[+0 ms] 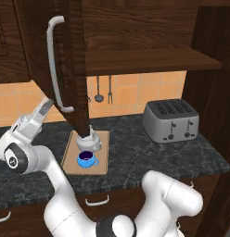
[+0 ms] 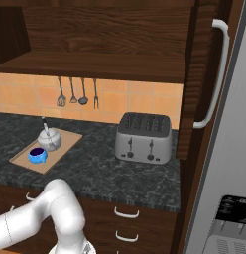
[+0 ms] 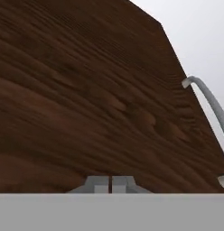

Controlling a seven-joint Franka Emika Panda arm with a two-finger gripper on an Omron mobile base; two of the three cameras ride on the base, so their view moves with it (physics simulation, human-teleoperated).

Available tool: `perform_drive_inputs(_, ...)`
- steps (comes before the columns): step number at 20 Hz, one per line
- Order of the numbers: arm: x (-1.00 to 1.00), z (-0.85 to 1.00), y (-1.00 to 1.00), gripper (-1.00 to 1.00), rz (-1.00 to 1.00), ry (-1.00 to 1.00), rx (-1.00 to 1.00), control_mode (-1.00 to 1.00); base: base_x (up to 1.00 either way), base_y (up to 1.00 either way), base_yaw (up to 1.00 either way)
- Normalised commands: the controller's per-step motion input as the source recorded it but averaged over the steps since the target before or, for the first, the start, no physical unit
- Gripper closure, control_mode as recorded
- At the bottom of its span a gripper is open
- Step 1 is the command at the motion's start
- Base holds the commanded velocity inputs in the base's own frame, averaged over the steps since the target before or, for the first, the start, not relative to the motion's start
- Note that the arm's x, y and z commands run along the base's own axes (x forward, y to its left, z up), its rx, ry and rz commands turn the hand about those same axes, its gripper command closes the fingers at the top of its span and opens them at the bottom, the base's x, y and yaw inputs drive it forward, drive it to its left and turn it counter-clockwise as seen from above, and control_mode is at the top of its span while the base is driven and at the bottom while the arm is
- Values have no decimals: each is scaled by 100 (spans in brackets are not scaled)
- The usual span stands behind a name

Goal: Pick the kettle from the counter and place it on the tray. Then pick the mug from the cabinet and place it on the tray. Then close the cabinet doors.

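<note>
Door (image 3: 86,90): dark grained wood, curved silver bar handle (image 3: 208,99)
Fingers (image 3: 110,184): pressed together, gripping nothing
Tray (image 1: 102,165): pale wood; holds kettle (image 1: 89,140), blue mug (image 1: 86,159)

The open left cabinet door (image 1: 66,60) stands to the left of the tray (image 1: 70,152), leaving the kettle (image 1: 89,139) clear from above; bare surface (image 1: 130,152) separates tray from toaster (image 1: 171,119).

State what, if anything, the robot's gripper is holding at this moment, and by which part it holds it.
Nothing is held. The gripper has its fingertips together with nothing between them, facing the wood panel of the left cabinet door. The kettle and mug sit on the tray.
</note>
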Motion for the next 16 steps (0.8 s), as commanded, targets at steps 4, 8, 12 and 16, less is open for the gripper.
perform_drive_inputs(4,-13,1,-95,100,8,21,1,-100,0,0,0)
perform_drive_inputs(8,0,26,-91,100,6,45,0,-100,0,0,0)
perform_drive_inputs(12,3,46,-84,100,1,56,0,-100,0,0,0)
perform_drive_inputs(16,31,48,-82,100,9,60,0,-100,0,0,0)
